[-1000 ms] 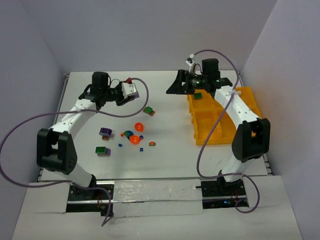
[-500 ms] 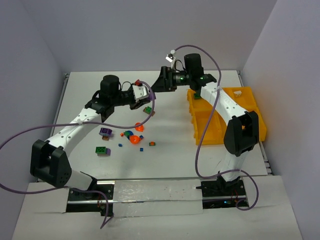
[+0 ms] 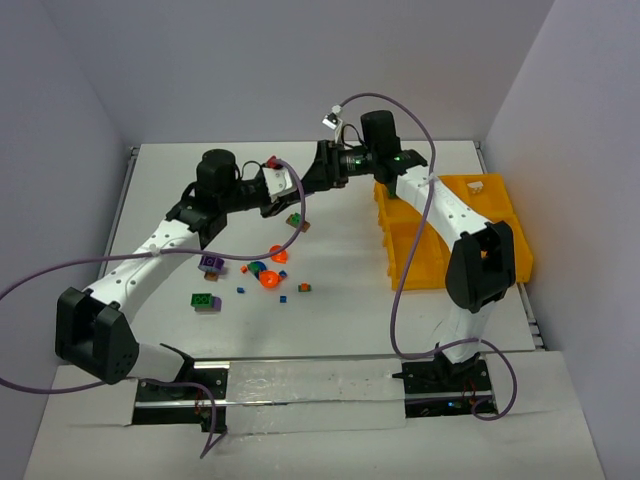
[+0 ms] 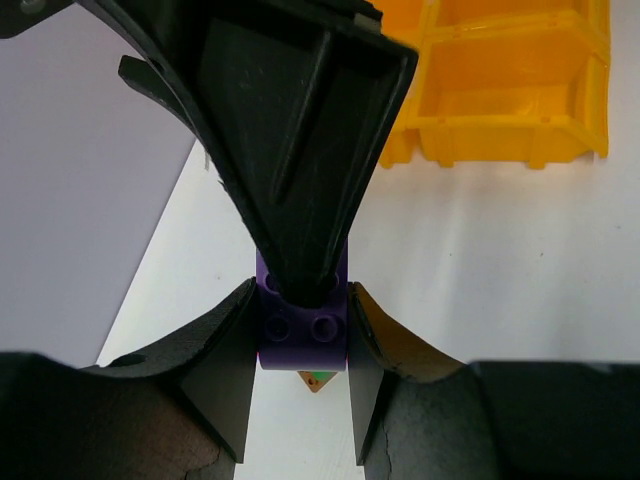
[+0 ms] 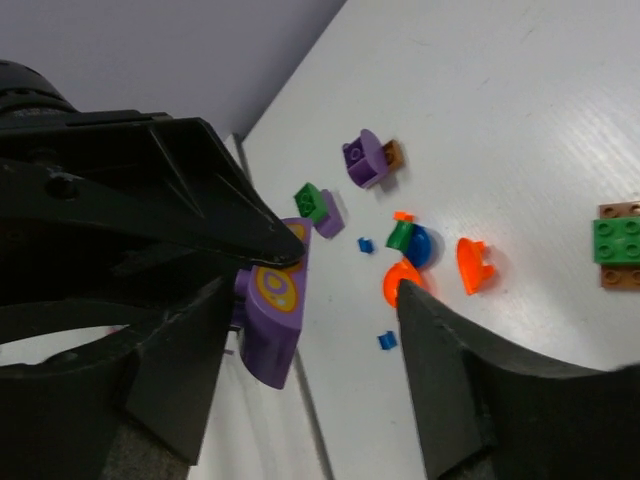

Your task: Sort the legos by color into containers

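From above, the two arms meet nose to nose over the far middle of the white table (image 3: 340,300). The left gripper (image 3: 283,187) and right gripper (image 3: 318,172) are almost touching, but whatever sits between them is too small to read from up here.

The left wrist camera settles it. The left gripper is clamped on a purple studded plastic brick (image 4: 300,330), a pad on each side. One black finger of the right gripper comes down onto the brick's top.

The right wrist view adds the rest. The right gripper's jaws stand wide, with the brick between them, hard by one finger and well apart from the other. Only this view shows an orange oval mark on the brick's face.

Loose on the table below lie a green-on-brown square brick (image 5: 620,245), an orange round dish piece (image 5: 475,265) and a purple rounded brick (image 5: 365,160).

The yellow-orange plastic divided tray (image 3: 510,230) sits off to the right. The held brick is in the air, well short of it.

A second ago the right gripper hung over the tray's far corner, well apart from the left gripper. Now they've closed the gap.
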